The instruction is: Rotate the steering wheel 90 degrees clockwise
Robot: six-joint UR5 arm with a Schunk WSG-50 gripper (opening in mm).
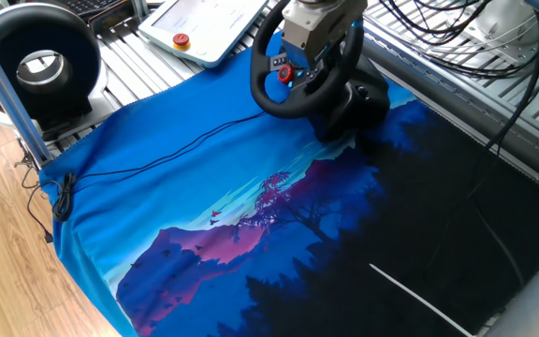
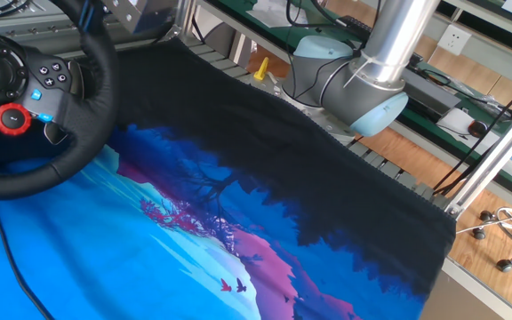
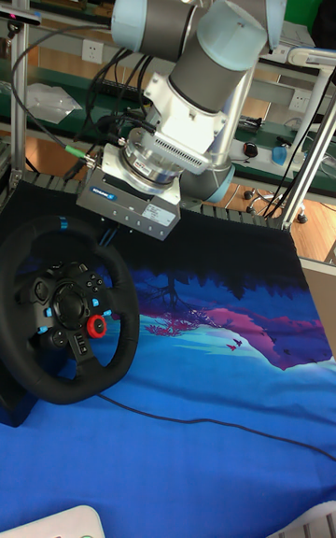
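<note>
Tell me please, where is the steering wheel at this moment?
In the tall fixed view the steering wheel stands at the left edge of the printed blue cloth, with the gripper just above its upper right rim.

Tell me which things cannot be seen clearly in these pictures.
- End effector fingers: hidden behind the steering wheel rim in the tall fixed view; open or shut is unclear.
- Wheel's top: covered by the end effector body in one fixed view.
- Wheel's left part: cut off by the edge in the other fixed view.
</note>
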